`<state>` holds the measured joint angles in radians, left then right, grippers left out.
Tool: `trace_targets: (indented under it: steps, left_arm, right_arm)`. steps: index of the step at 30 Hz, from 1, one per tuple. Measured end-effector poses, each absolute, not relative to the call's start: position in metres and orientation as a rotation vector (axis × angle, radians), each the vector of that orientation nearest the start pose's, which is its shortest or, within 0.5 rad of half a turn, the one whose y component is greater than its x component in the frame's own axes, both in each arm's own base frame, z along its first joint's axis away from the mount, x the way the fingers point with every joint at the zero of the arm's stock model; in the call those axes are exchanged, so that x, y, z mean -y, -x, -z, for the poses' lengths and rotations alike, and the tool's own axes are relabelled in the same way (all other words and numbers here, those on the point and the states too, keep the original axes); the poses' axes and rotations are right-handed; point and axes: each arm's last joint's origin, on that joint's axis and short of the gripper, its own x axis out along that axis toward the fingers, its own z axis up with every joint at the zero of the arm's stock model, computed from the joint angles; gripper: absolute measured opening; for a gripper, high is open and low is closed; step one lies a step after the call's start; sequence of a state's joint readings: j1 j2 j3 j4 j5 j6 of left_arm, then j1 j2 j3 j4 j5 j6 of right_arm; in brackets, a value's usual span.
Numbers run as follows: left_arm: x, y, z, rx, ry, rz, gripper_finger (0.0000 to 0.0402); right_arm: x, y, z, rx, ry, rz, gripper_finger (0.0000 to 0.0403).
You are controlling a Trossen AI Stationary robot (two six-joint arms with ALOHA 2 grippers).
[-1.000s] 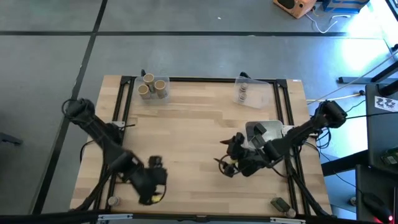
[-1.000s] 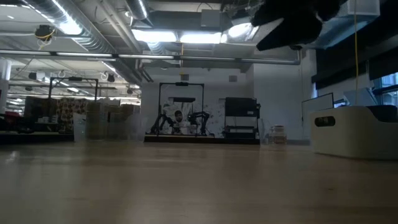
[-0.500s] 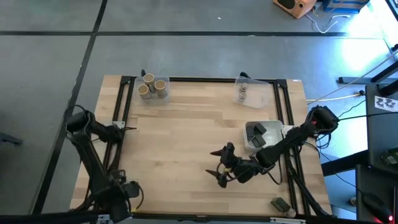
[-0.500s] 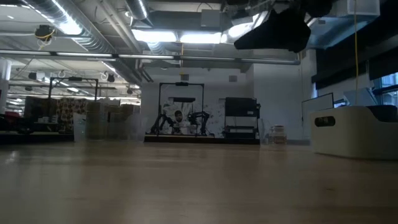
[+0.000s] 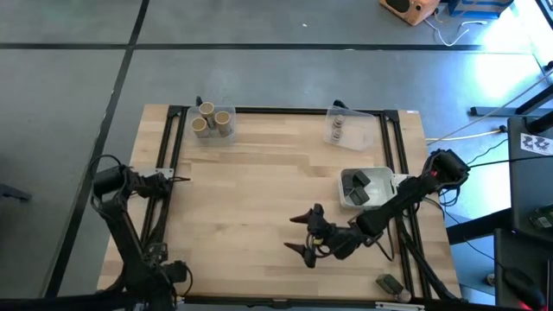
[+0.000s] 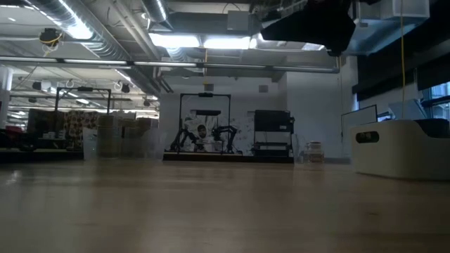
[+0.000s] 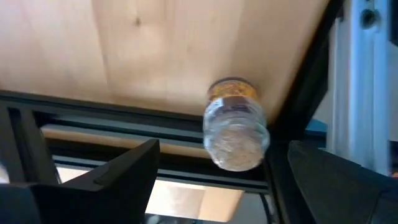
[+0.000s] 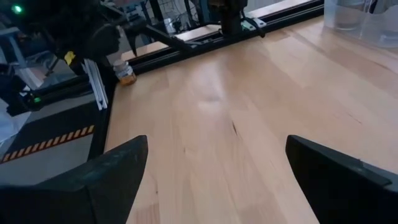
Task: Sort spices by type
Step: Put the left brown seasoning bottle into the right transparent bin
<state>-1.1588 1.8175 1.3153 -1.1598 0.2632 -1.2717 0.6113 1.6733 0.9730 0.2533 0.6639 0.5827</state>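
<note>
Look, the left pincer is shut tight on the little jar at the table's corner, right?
Not quite. The left pincer is open, not shut. In the left wrist view the little jar sits at the table's corner between and beyond the two spread fingers, untouched.

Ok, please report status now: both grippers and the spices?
Left gripper open, at near-left table corner, over a clear spice jar. Right gripper open, empty, above bare table centre. Tan cylinders already in far-left tray. Nothing blocking.
</note>
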Motion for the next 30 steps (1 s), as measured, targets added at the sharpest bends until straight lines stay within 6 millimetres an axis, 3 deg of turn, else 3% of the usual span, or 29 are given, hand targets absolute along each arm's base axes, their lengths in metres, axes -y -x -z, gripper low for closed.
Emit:
trace_targets:
  steps: [8,22,30]
  left_arm:
    - [0.294,-0.112,-0.181,-1.880,0.110,-0.053,0.0322]
    - [0.291,-0.115,-0.178,-1.802,0.016,-0.036,0.0188]
    - [0.290,-0.118,-0.178,-1.781,0.017,-0.036,0.0186]
  right_arm:
    - [-0.189,-0.301,-0.216,-0.317,-0.314,0.146,0.0380]
    - [-0.189,-0.301,-0.216,-0.322,-0.304,0.146,0.0380]
    - [-0.189,-0.301,-0.216,-0.323,-0.303,0.147,0.0380]
